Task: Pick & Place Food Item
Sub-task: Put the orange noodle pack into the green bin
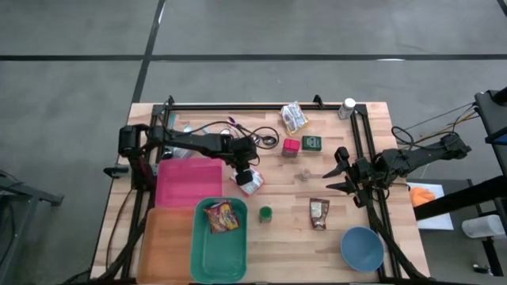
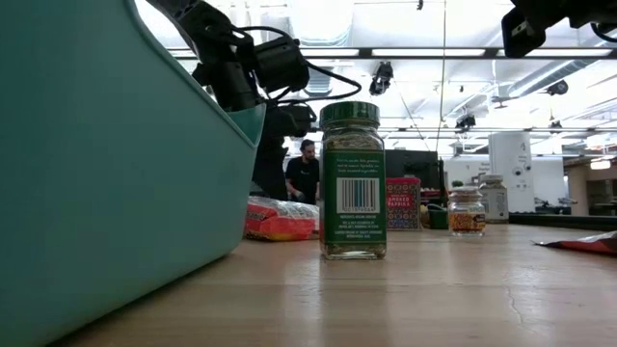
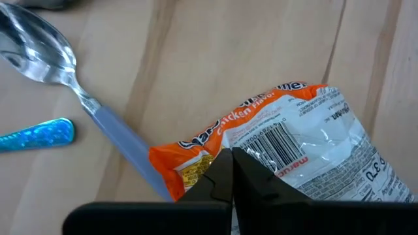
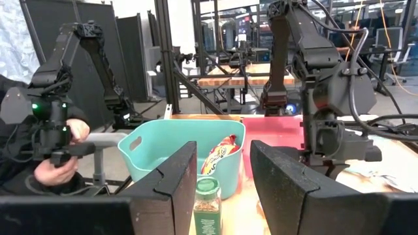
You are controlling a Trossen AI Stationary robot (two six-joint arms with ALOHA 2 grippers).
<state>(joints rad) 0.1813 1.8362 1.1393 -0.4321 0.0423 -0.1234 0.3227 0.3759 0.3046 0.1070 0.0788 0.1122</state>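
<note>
Ramen packet point(image 1: 250, 182) lies on the counter point(image 1: 341, 158), at three o'clock of the pink tray point(image 1: 188, 182); the left gripper point(image 1: 244, 177) sits on it, the right gripper point(image 1: 339, 178) waits half-spread at three o'clock. Low down, the packet point(image 2: 280, 220) rests behind a spice jar point(image 2: 352, 181). At the left wrist, fingers point(image 3: 225, 176) are shut empty over the wrapper's middle beside a spoon point(image 3: 78, 98); it looks light, crinkly, slippery and brittle inside, so grip the seam.

A noodle packet point(image 1: 250, 181) is lying just right of the pink tray point(image 1: 188, 182), behind the teal bin point(image 1: 219, 252), which is holding a snack bag point(image 1: 223, 216); a spice jar point(image 1: 265, 214) is standing beside that bin.
</note>
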